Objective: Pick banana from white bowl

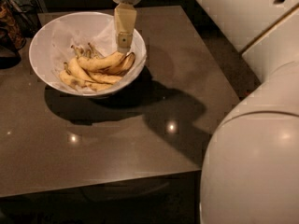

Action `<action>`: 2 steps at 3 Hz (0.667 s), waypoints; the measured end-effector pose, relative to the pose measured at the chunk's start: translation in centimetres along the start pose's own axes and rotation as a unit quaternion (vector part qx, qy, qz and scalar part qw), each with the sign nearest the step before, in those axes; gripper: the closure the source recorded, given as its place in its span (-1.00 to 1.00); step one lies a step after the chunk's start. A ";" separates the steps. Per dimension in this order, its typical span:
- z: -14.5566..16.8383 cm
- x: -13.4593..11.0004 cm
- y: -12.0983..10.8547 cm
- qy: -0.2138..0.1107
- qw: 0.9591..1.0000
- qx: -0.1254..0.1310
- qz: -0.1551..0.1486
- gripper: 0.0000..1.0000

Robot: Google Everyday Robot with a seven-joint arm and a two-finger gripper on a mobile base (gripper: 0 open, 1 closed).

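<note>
The white bowl (46,45) with its crinkled paper lining stands at the back left of the dark table. Several bananas lie in it. The longest, plump yellow banana (99,62) lies across the top of the pile, with its stem to the left. A shorter banana with a dark brown edge (125,64) lies just right of it. My gripper (124,45) hangs straight down from the top of the view, inside the bowl's right rim. Its tip is just above the right end of the long banana. Whether it touches the banana cannot be told.
The brown table (140,139) has its front edge near the bottom and its right edge near my white body (252,162), which fills the lower right. Dark cluttered objects (9,27) stand at the far left, beside the bowl.
</note>
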State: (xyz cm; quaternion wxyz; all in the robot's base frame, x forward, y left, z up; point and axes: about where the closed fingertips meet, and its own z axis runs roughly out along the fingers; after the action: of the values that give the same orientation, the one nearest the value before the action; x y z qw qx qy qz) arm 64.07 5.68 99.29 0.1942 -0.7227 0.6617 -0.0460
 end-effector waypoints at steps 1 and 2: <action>1.2 -0.5 -0.1 0.008 1.000 -0.005 0.004 -0.70; 2.1 -0.7 -0.2 0.022 1.000 -0.007 0.006 -0.72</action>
State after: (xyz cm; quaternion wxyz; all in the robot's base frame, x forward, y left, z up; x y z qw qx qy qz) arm 64.90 6.86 97.56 0.1749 -0.7190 0.6704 -0.0555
